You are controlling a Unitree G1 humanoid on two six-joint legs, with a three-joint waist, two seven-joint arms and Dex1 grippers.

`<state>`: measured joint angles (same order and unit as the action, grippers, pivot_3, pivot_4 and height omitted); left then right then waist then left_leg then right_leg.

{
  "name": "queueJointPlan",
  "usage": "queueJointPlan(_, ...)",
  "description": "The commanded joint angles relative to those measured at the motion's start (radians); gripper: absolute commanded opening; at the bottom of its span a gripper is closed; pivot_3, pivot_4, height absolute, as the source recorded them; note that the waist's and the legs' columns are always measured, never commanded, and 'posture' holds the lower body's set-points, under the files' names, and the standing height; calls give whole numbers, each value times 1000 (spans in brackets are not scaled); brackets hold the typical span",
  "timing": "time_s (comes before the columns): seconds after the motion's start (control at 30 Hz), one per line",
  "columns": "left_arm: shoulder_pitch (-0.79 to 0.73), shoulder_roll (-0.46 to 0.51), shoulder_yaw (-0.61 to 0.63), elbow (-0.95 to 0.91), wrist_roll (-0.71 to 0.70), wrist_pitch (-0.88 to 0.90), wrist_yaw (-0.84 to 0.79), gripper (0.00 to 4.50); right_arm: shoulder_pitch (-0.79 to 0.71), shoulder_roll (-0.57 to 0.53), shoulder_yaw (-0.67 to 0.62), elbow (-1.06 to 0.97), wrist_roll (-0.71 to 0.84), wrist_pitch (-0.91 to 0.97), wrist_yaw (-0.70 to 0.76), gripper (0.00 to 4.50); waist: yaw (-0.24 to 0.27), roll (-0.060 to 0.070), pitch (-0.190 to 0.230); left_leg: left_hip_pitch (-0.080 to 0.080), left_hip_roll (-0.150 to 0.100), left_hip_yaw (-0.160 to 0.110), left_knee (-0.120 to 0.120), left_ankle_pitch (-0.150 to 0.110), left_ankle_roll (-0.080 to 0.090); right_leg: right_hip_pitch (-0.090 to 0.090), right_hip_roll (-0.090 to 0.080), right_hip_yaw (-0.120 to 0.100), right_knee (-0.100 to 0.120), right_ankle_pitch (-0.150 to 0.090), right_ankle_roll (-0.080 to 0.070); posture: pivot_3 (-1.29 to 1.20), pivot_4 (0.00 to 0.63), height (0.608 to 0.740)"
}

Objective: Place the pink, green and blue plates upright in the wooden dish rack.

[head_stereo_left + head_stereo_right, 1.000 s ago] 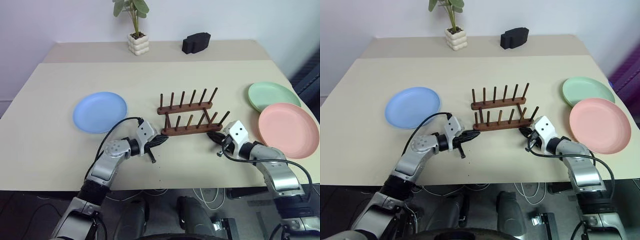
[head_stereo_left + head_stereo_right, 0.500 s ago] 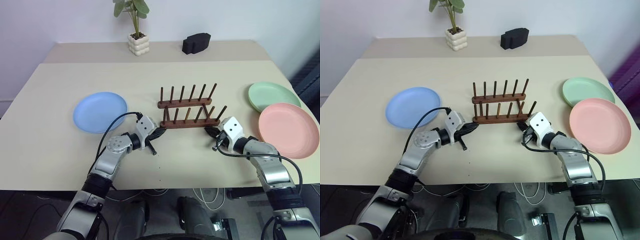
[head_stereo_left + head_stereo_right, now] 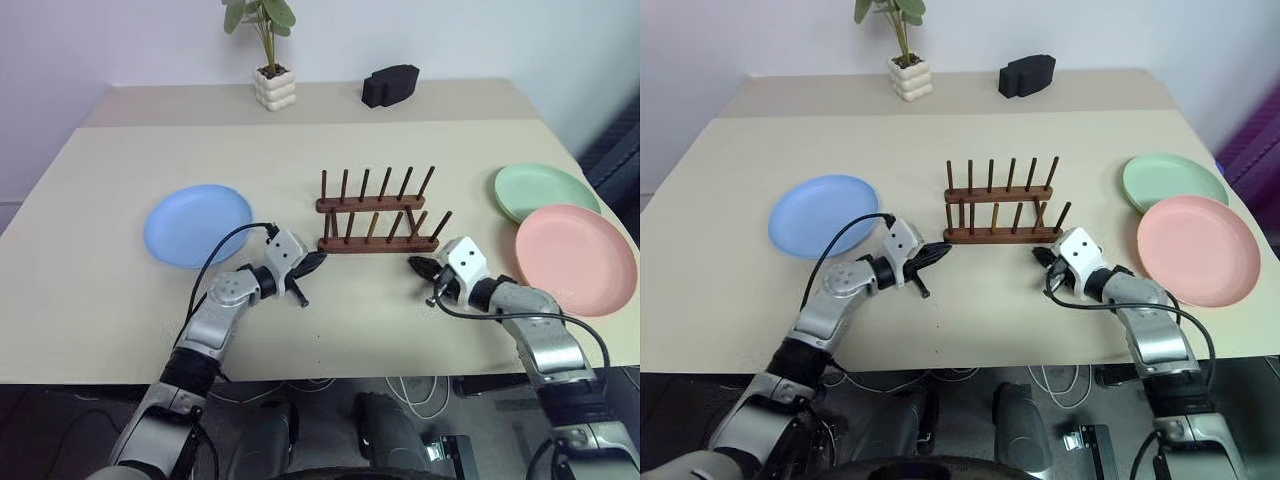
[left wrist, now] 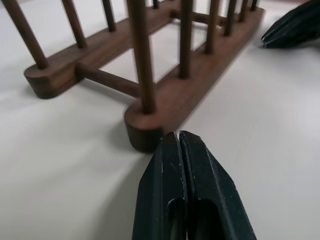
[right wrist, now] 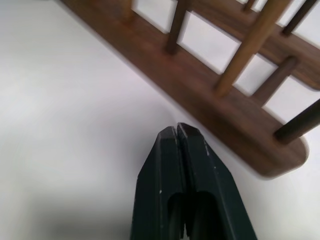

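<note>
Left wrist view shows the left claw (image 4: 178, 137) pressed together and empty, its tip just short of the near left end of the rack (image 3: 375, 213); the right claw (image 5: 177, 131) is pressed together too, just off the rack's near right end. The rack stands empty at the middle of the table (image 3: 90, 300). The blue plate (image 3: 198, 223) lies flat toward the left edge, and the green plate (image 3: 545, 192) and pink plate (image 3: 575, 258) lie flat by the right edge, green behind pink.
</note>
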<state>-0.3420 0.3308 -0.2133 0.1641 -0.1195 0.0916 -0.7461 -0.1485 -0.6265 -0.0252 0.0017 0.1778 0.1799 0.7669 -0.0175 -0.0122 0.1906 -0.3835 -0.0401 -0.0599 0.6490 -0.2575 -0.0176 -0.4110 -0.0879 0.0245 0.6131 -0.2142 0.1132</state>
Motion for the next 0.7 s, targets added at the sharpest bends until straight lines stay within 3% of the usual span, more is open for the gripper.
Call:
queueJointPlan(0.03,131,110,40,-119,-64,49,-109,0,37,-95,-129,-135,95,81,56,539,-2,1,0,0,0,0,-1,0,0,0,0,0,0,0,0,0,150,730)
queueJointPlan(0.07,174,146,59,-160,-95,62,-140,0,50,-122,-163,-155,114,104,66,803,-3,1,0,0,1,0,-2,0,0,-1,0,0,0,-1,-1,0,150,730)
queueJointPlan(0.3,382,311,206,-295,-212,101,-216,0,69,-214,-291,-124,102,137,32,4374,4,1,-1,1,2,0,-1,0,0,1,0,0,-1,-6,-3,0,150,730)
queueJointPlan(0.5,499,374,349,-265,-241,73,-204,0,98,-230,-300,-61,71,164,6,4374,2,2,-1,-1,2,1,-1,-1,0,-1,-1,0,-2,-6,-5,0,150,730)
queueJointPlan(0.7,499,383,462,-319,-328,91,-210,0,90,-234,-267,-8,0,185,-55,4374,5,2,0,-2,2,1,-1,-1,0,-3,-1,-1,-2,-6,-4,0,150,730)
